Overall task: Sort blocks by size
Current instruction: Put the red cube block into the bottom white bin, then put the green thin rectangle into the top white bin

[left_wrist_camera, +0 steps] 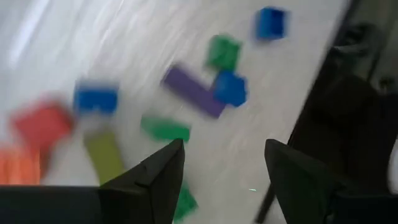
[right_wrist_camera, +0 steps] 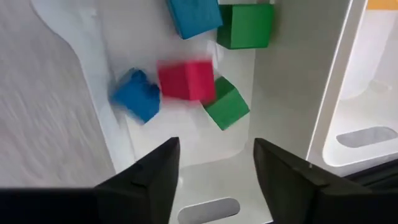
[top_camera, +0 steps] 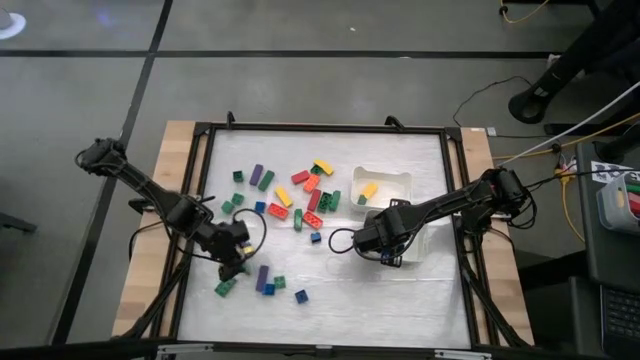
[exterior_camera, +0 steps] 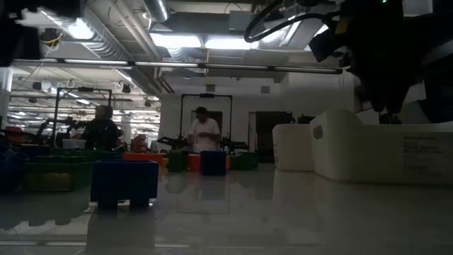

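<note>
Tools both gape empty: right tool [right_wrist_camera: 214, 163] over tray [right_wrist_camera: 298, 93], left tool [left_wrist_camera: 224, 168] above scattered blocks [left_wrist_camera: 193, 92].

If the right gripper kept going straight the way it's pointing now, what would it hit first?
Probably the red block. The right gripper is open over a white tray, and the red block lies nearly dead ahead between the fingers, with a green block beside it. Depth is hard to judge, so the green one might come first.

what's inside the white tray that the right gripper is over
Right wrist view shows short cubes in the tray: a red one, two blue, two green. The open right gripper holds nothing. Anything under its fingers is hidden.
</note>
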Controlling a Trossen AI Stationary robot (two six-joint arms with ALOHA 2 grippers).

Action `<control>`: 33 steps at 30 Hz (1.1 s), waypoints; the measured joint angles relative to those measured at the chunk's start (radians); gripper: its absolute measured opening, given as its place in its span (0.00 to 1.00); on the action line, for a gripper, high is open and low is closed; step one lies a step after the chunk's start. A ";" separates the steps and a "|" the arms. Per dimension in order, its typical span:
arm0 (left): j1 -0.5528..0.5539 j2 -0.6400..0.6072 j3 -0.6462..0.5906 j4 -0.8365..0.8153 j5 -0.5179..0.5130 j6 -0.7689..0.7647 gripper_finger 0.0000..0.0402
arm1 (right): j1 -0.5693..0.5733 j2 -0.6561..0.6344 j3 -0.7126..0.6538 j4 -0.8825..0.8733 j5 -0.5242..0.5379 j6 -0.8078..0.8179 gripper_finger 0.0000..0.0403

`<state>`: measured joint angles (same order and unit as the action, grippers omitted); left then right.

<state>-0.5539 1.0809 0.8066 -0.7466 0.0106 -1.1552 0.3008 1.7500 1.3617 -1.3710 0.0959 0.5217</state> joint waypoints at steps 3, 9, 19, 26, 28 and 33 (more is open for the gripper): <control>-0.006 0.001 0.000 -0.055 0.000 -0.229 0.52 | 0.000 0.000 0.000 0.001 0.000 -0.001 0.57; -0.006 0.002 0.000 -0.083 -0.025 -0.538 0.52 | 0.000 0.000 0.000 0.030 0.000 -0.002 0.60; -0.002 0.109 -0.001 -0.077 -0.040 -0.724 0.52 | 0.000 0.000 0.000 0.043 0.000 -0.002 0.60; -0.002 0.166 -0.001 -0.025 -0.040 -0.760 0.52 | 0.000 0.000 0.000 0.043 0.000 -0.002 0.60; -0.002 0.180 -0.001 -0.002 -0.040 -0.760 0.52 | 0.000 0.000 0.000 0.043 0.000 -0.002 0.60; -0.002 0.222 -0.001 0.001 -0.037 -0.801 0.52 | 0.000 0.000 0.000 0.043 0.000 -0.002 0.60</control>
<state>-0.5556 1.3027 0.8055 -0.7460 -0.0267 -1.9563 0.3008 1.7500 1.3617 -1.3277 0.0962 0.5194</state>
